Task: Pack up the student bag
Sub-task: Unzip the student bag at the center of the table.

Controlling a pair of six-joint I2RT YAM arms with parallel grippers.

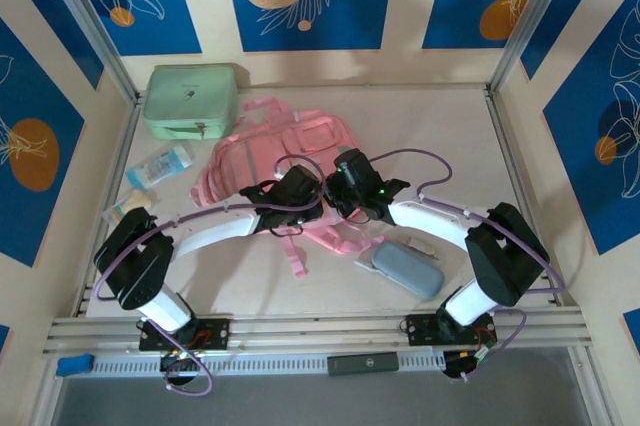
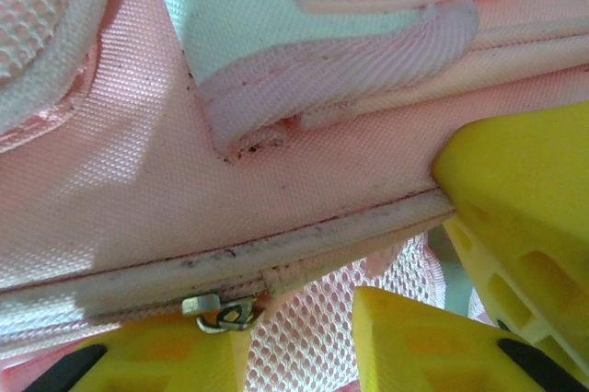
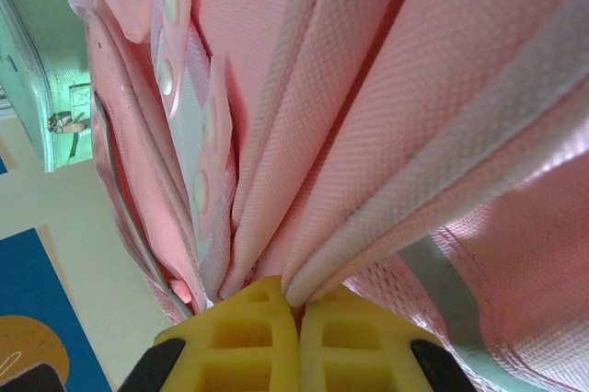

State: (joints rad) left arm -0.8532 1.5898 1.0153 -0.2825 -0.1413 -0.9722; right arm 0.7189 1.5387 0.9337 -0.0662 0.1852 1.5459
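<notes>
student bag (image 1: pixel 285 156) is laid flat mid-bench, toward the far side, near the mint green case (image 1: pixel 190 101) in the far left corner. right tool (image 3: pixel 299 305) is closed tight, and a gathered fold of the bag's pink fabric is pinched between its yellow fingers. left tool (image 2: pixel 294 332) is held close against the bag's zip seam, fingers apart, with pink mesh and a metal zip pull (image 2: pixel 221 311) in the gap. nothing seems to be gripped there, though the view is too close to be sure. grey-blue pencil case (image 1: pixel 405 268) is noted beside the right arm.
</notes>
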